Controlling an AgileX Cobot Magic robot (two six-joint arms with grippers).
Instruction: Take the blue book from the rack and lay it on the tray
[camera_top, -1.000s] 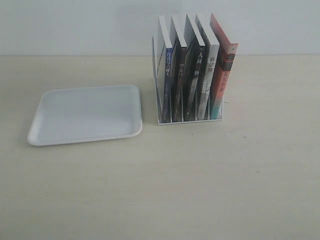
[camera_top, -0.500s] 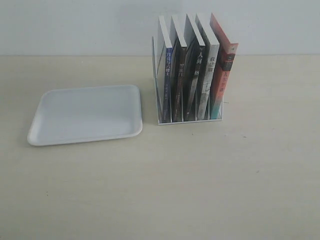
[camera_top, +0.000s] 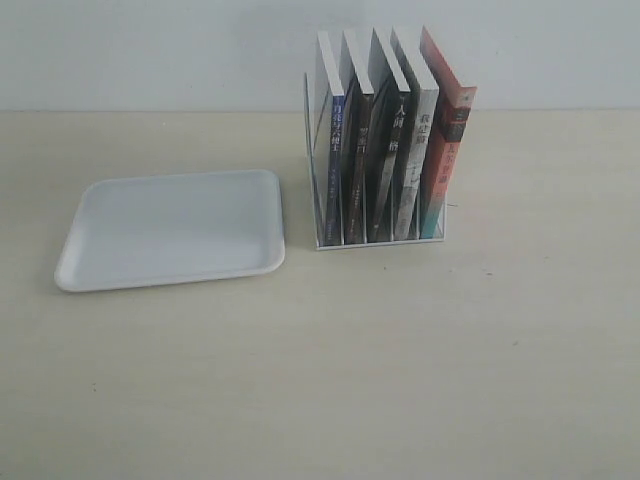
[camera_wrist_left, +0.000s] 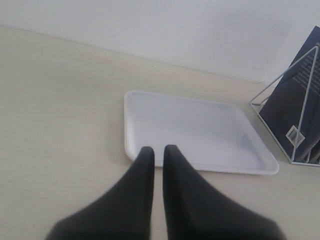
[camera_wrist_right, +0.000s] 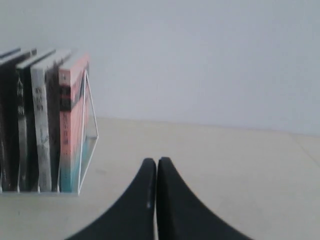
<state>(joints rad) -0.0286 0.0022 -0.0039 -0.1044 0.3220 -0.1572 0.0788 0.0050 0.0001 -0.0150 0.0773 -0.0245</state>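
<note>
The blue book (camera_top: 335, 165) stands upright in the leftmost slot of the white wire rack (camera_top: 381, 243), blue-purple spine facing front. The left wrist view shows its dark blue cover (camera_wrist_left: 295, 105) behind the rack's wires (camera_wrist_left: 305, 100). To the rack's left lies the white tray (camera_top: 170, 230), with nothing on it. Neither arm shows in the exterior view. My left gripper (camera_wrist_left: 155, 149) hovers just short of the tray's rim (camera_wrist_left: 128, 145), fingers nearly touching, nothing between them. Past the rack's red-book end, my right gripper (camera_wrist_right: 156, 161) is shut and holds nothing.
The rack also holds two black-spined books (camera_top: 360, 165), a grey-spined one (camera_top: 408, 175) and a red-orange book (camera_top: 445, 150) at its right end (camera_wrist_right: 70, 115). A white wall backs the beige table (camera_top: 400, 350).
</note>
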